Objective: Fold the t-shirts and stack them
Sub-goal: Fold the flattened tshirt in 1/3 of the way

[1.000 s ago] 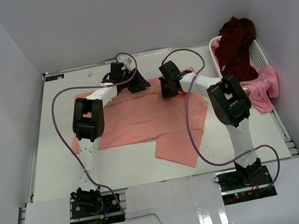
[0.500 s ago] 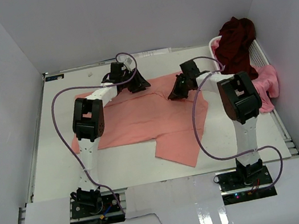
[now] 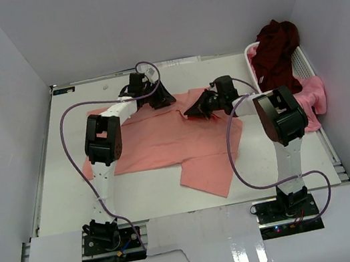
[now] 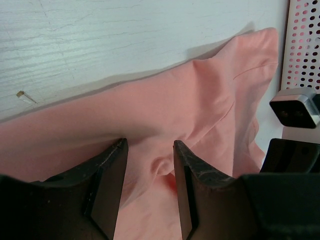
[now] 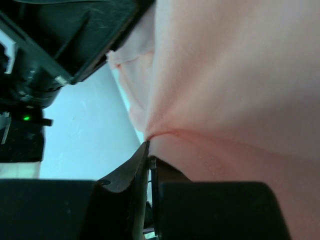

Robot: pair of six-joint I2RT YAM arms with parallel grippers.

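The salmon-pink t-shirt [image 3: 163, 140] lies spread across the middle of the table. My left gripper [image 3: 159, 100] is at its far edge, jaws open astride a raised fold of the cloth [image 4: 200, 90], with a small bump of fabric between the fingertips [image 4: 149, 145]. My right gripper [image 3: 193, 111] is shut on the shirt's far right part and points left; in the right wrist view the cloth [image 5: 240, 75] runs taut from the pinched jaws [image 5: 149, 145]. The dark maroon t-shirt [image 3: 276, 52] is heaped in the basket. The brighter pink t-shirt [image 3: 309, 100] hangs over the basket's near end.
The white slatted basket [image 3: 304, 64] stands at the far right of the table; its perforated wall also shows in the left wrist view [image 4: 302, 45]. Purple cables loop from both arms over the shirt. White walls enclose the table.
My right wrist has swung round so the gripper now points left, drawing the shirt's far right part inward. My left arm has not moved.
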